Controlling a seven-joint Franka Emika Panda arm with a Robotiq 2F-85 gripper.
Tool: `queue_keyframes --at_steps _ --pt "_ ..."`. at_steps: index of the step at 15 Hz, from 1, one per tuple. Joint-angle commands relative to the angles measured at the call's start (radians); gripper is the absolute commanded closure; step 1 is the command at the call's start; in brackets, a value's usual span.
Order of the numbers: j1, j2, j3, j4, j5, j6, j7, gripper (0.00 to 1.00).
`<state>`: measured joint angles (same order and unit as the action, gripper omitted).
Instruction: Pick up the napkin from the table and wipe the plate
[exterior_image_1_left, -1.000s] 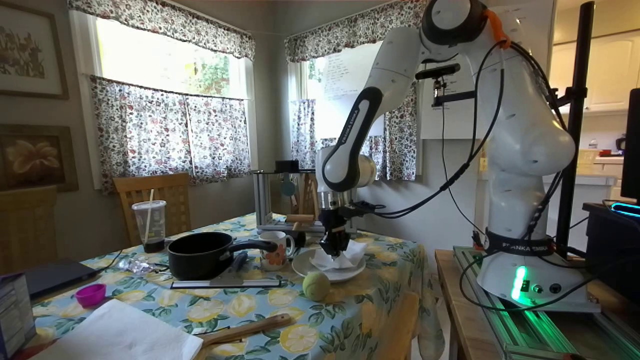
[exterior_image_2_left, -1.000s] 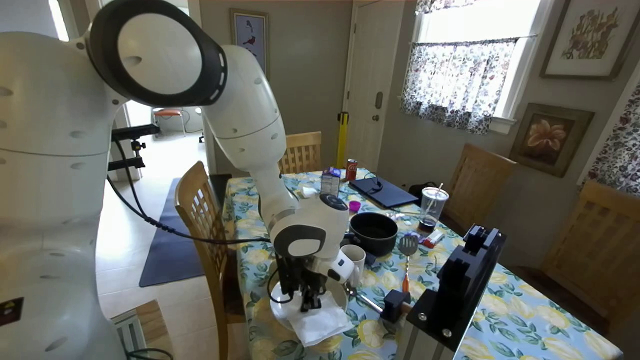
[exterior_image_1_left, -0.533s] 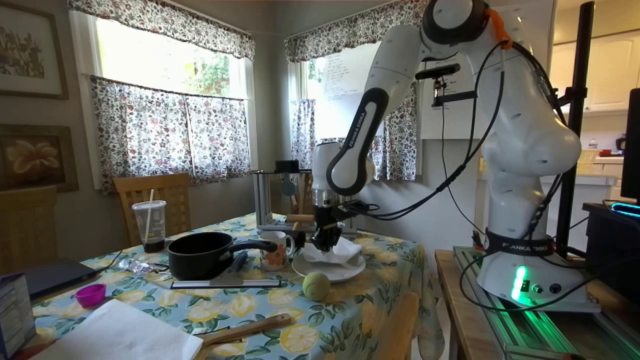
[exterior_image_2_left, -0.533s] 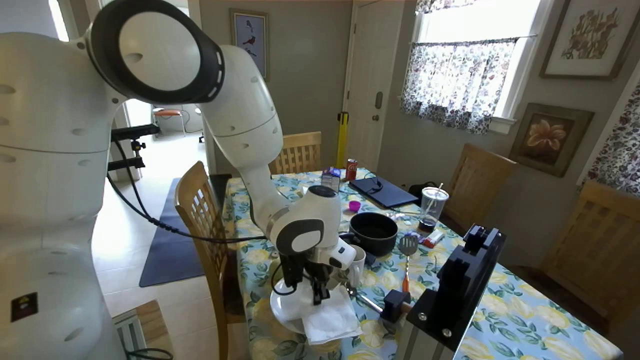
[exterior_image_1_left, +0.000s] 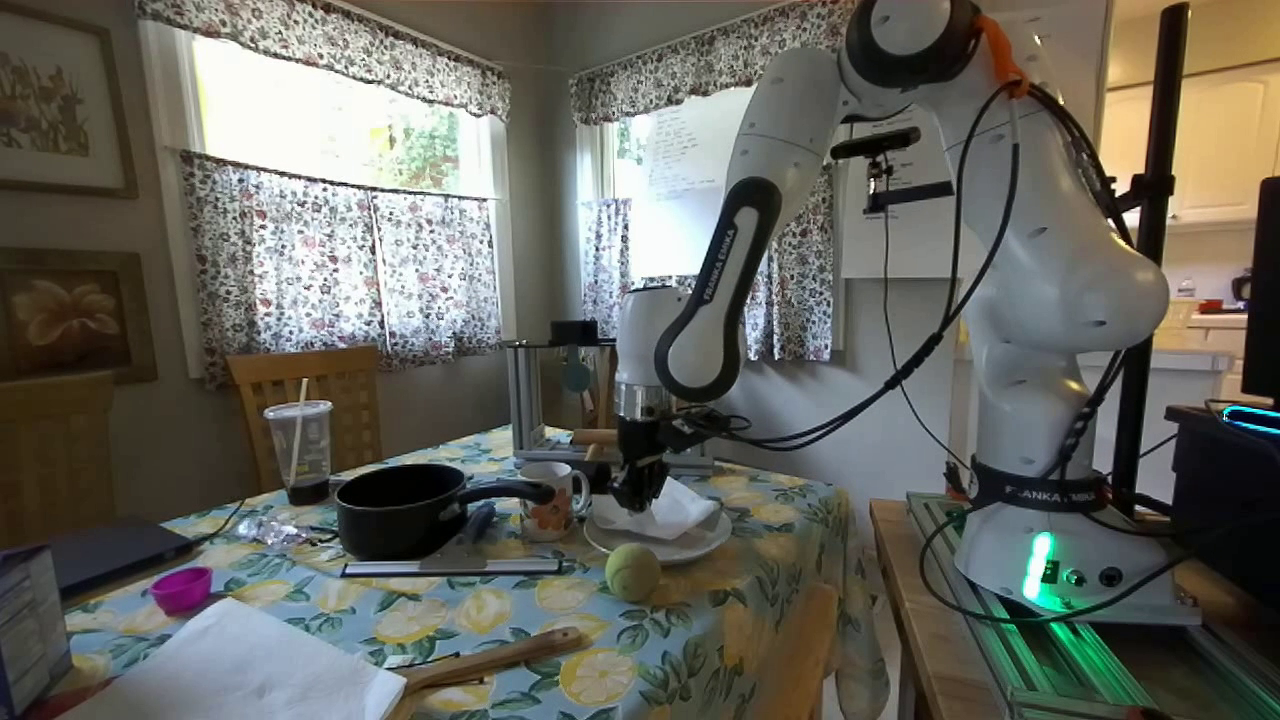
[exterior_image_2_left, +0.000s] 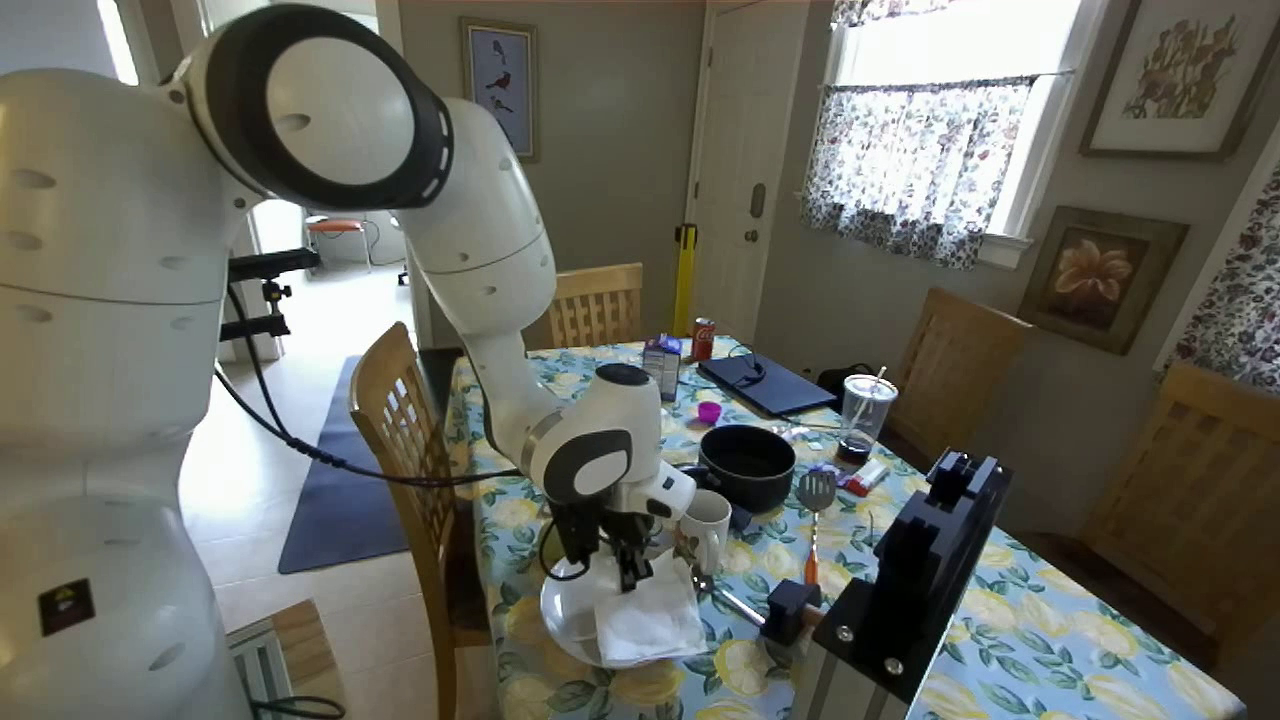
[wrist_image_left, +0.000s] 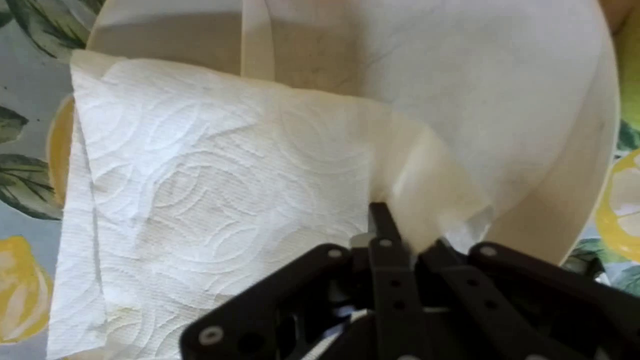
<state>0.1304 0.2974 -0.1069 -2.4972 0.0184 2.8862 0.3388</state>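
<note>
I am in someone's home, in what looks like the dining room: a table (exterior_image_1_left: 690, 640) dressed in a lemon-patterned cloth (exterior_image_2_left: 1060, 620), wooden chairs (exterior_image_2_left: 965, 365) around it, a pan (exterior_image_1_left: 385, 525) and a mug (exterior_image_1_left: 540, 520) on it. Beyond the table hang flowered curtains (exterior_image_1_left: 300, 265) and framed flower pictures (exterior_image_2_left: 1093, 280); well apart from it, I see white kitchen cupboards (exterior_image_1_left: 1200, 150).

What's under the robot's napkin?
The plate, which shows beside the napkin, and some tablecloth where one side sticks out past the plate's edge. The part it covers can't be seen.
</note>
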Motion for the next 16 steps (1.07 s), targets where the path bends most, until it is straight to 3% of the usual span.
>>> queue_keyframes --at_steps 1,4,8,12,16 --pt "0.015 0.015 0.012 0.007 -0.029 0.025 -0.028 1.00" --pt "-0.010 0.008 0.066 0.001 0.005 0.018 -0.093 1.00" --pt "-0.119 -0.012 0.223 -0.004 0.155 -0.059 -0.241 1.00" --pt "-0.158 -0.023 0.227 -0.005 0.220 -0.157 -0.269 1.00" --pt "-0.174 -0.024 0.177 -0.004 0.226 -0.213 -0.232 1.00"
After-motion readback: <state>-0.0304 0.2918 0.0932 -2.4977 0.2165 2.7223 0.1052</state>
